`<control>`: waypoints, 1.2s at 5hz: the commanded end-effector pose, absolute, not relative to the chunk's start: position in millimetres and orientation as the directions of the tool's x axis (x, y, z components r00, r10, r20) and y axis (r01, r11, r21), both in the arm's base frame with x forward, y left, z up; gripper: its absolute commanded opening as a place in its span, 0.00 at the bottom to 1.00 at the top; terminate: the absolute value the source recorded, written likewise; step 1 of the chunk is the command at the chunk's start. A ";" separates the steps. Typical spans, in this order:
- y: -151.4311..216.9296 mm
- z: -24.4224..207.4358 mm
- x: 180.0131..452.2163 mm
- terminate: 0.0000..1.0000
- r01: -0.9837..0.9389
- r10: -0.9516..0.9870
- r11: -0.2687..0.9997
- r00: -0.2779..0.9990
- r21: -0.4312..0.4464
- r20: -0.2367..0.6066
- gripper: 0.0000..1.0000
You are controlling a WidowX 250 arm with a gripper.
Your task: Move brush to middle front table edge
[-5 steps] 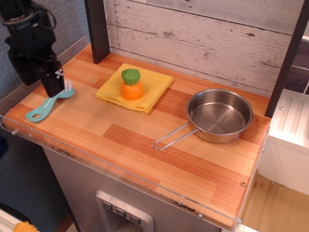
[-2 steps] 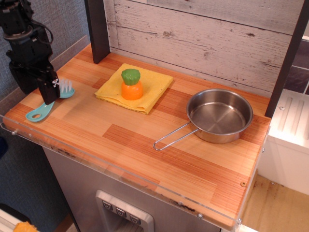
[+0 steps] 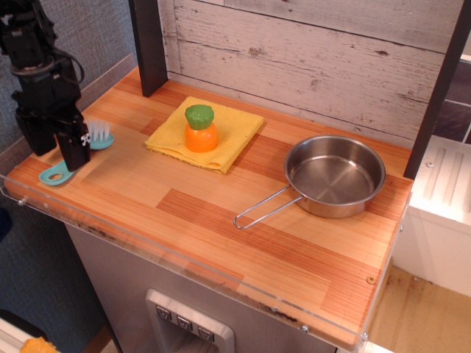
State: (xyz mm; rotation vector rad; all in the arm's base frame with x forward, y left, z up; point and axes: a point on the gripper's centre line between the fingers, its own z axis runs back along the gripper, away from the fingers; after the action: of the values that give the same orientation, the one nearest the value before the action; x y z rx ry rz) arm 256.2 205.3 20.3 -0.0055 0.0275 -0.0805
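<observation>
The teal brush [image 3: 101, 139] lies on the striped wooden table [image 3: 221, 220] near its left front corner. Its white bristles point up at the back and its loop end [image 3: 53, 176] points to the front left. My black gripper [image 3: 75, 160] is down over the middle of the handle and hides it. Its fingers [image 3: 73, 147] stand apart with a gap between them, but I cannot tell whether they touch the brush.
A yellow cloth [image 3: 228, 132] with an orange and green toy vegetable [image 3: 200, 129] lies at the back middle. A steel pan [image 3: 335, 176] with a wire handle [image 3: 261, 212] stands to the right. A dark post [image 3: 149, 44] stands at the back left. A clear acrylic rim [image 3: 147, 246] runs along the front edge.
My gripper has moved down and toward the front left, from beside the bristle head to over the handle. The brush has not moved, but less of the handle shows.
</observation>
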 end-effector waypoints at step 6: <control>123.3 74.3 243.0 0.00 0.109 -0.106 0.991 0.993 -0.084 0.046 0.00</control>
State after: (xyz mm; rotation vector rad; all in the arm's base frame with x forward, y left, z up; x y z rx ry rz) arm 241.2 117.5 64.5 -0.1099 -0.0128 -0.0966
